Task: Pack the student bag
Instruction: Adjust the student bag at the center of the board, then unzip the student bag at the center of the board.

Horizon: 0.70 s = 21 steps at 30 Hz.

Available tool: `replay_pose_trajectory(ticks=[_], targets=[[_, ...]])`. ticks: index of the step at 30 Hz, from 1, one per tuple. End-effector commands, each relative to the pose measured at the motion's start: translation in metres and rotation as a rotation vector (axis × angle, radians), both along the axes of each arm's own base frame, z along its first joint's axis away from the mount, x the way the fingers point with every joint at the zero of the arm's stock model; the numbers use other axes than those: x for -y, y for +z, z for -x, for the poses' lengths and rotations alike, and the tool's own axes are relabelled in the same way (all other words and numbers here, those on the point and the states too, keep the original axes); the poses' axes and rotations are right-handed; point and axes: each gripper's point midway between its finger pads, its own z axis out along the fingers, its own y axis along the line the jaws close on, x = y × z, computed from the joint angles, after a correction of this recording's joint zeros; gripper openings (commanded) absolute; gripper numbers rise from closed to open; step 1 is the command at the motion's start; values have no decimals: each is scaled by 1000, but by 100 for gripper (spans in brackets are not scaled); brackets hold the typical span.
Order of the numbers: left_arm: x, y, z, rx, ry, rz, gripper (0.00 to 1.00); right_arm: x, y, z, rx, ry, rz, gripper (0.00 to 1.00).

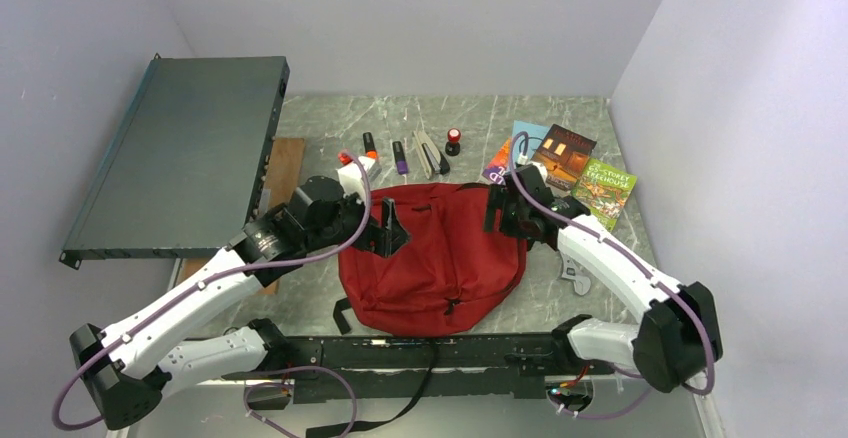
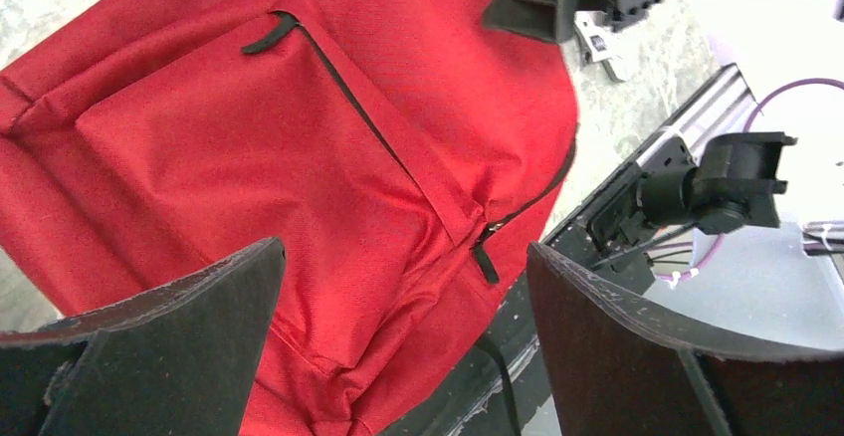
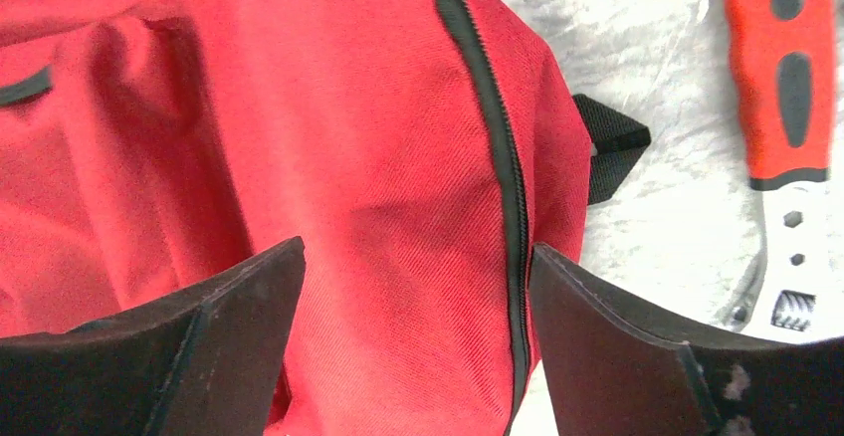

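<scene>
You are looking at a grey metal slab (image 1: 180,153) lying tilted along the 9 o'clock side of the table (image 1: 320,118), with a wooden board (image 1: 287,163) showing just beside it. Your left gripper (image 1: 392,228) is hovering over the 10 o'clock edge of the student bag (image 1: 440,258). Its claw is standing wide and gripping nothing. In the left wrist view its fingers (image 2: 179,346) are framing the front pocket and a black zipper pull (image 2: 485,260).

The student bag is lying flat at the middle of the table, straight ahead of both bases. A black strap (image 1: 425,378) is trailing off its 6 o'clock end over the near rail.

At the bag's 12 o'clock, a row of two markers, a stapler and a stamp is lying well apart from it. A few books (image 1: 565,155) are fanning out at 1 o'clock.

Your right gripper (image 1: 500,213) is sitting over the bag's 2 o'clock corner, claw spread wide and empty. In the right wrist view a closed black zipper (image 3: 498,157) is running down the red fabric near one finger. A red-handled tool (image 3: 781,88) is lying on the table at 3 o'clock, apart from the bag.
</scene>
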Motion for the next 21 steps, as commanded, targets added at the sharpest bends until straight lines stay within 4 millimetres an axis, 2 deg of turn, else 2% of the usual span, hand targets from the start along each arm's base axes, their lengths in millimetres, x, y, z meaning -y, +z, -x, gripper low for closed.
replay_pose_trajectory(ticks=[1,3,6,8,12,17,21], targets=[[-5,10,-7,35,68,42,96,20,28,7,109,-53,198,87],[-7,2,-6,17,83,33,96,2,31,7,130,32,130,88],[-7,-10,-5,-13,94,31,95,-43,38,16,142,192,-40,84],[-6,-17,-4,-33,96,38,95,-55,46,19,177,213,-58,85],[-5,-19,-3,-47,105,55,97,-67,62,28,228,266,-28,88],[-11,-7,-3,-16,124,73,99,-54,61,32,254,242,27,99],[-18,6,-6,31,151,86,100,-59,80,32,308,266,-32,100]])
